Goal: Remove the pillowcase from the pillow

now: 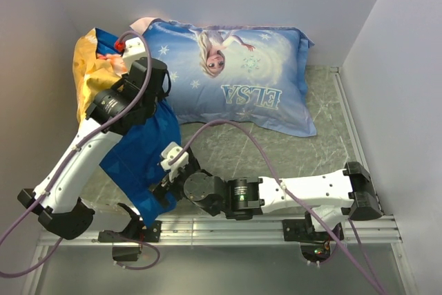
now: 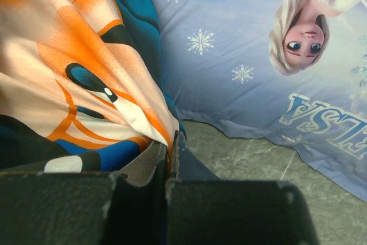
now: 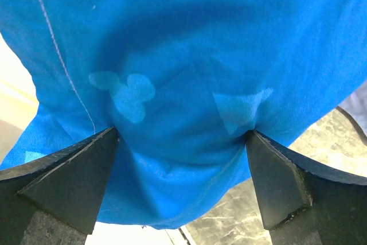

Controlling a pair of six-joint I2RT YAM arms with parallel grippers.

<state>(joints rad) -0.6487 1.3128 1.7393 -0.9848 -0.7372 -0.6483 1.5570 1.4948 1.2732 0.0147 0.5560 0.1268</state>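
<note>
The pillowcase is held up at the table's left, yellow-orange [image 1: 90, 74] at the back and blue [image 1: 148, 146] toward the front. My left gripper [image 1: 124, 59] is at its back part. In the left wrist view that gripper [image 2: 172, 139] is shut on a fold of the orange and white print [image 2: 86, 67]. My right gripper [image 1: 159, 186] is at the blue front corner. In the right wrist view it [image 3: 182, 135] stands wide open, with blue fabric [image 3: 183, 55] bulging between the fingertips [image 3: 97, 153]. The white pillow is hidden.
A light blue Elsa-print pillow [image 1: 242, 74] lies across the back of the grey marbled table [image 1: 276, 150], close to the right of the pillowcase; it also fills the upper right of the left wrist view [image 2: 246, 55]. White walls close in on the left, back and right.
</note>
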